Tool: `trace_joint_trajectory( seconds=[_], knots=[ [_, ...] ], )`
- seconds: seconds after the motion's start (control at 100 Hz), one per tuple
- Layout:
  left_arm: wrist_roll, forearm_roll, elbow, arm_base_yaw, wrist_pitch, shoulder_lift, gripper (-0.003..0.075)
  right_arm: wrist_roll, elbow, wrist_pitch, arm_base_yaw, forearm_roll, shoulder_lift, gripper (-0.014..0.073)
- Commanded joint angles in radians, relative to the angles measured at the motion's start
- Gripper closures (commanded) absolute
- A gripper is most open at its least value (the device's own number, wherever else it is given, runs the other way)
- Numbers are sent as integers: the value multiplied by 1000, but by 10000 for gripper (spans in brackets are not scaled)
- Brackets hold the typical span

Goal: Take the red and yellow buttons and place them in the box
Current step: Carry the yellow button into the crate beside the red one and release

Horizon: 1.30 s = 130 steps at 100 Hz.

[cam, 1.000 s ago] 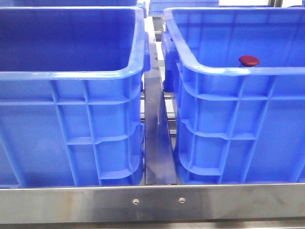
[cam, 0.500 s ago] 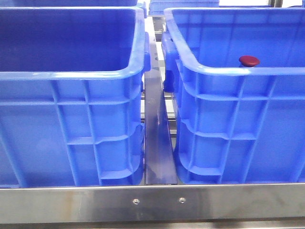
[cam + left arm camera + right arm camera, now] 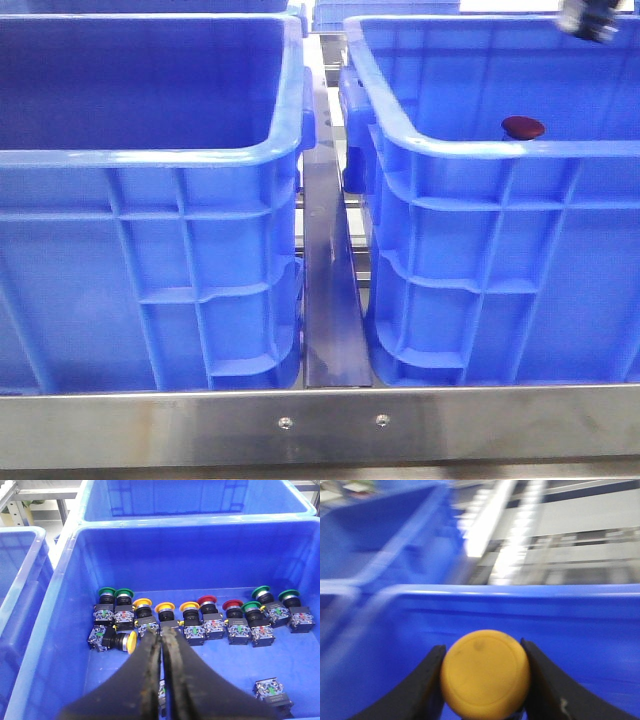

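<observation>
Gripping a yellow button (image 3: 485,674) between both fingers of the right gripper (image 3: 484,680), round cap face-on to the wrist camera, over the box (image 3: 580,630). Left gripper (image 3: 162,639) pinched closed, empty, above a crate (image 3: 60,610) of buttons. Red button (image 3: 523,127) cap-up inside the box.

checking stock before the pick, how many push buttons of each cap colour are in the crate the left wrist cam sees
green push buttons: 5
yellow push buttons: 4
red push buttons: 2
push button with cap not visible: 1
total: 12, and the left gripper may hide one more
</observation>
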<state>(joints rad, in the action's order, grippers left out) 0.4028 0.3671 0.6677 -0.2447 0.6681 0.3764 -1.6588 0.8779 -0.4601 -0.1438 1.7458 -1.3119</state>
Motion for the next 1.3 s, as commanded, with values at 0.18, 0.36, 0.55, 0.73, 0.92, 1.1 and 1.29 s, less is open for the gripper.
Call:
trace_joint_trajectory(
  seconds=[0.18, 0.36, 0.55, 0.73, 0.92, 1.1, 1.29],
  knots=[
    [10, 17, 25, 1, -73, 7, 739, -261, 42, 159, -6, 173, -46, 398],
    [10, 17, 25, 1, -73, 7, 739, -270, 77, 168, -6, 173, -169, 398],
    [10, 17, 25, 1, -73, 7, 739, -288, 137, 167, -6, 173, -264, 398],
    [10, 17, 25, 1, -73, 7, 739, -305, 188, 169, -9, 173, -319, 398],
    [10, 17, 25, 1, -73, 7, 739, -305, 214, 106, -58, 173, -367, 398],
    [10, 17, 25, 1, -73, 7, 739, -305, 214, 14, -110, 173, -404, 398],
    [10, 17, 25, 1, -75, 7, 739, -305, 214, -46, -114, 173, -415, 398]
  ],
)
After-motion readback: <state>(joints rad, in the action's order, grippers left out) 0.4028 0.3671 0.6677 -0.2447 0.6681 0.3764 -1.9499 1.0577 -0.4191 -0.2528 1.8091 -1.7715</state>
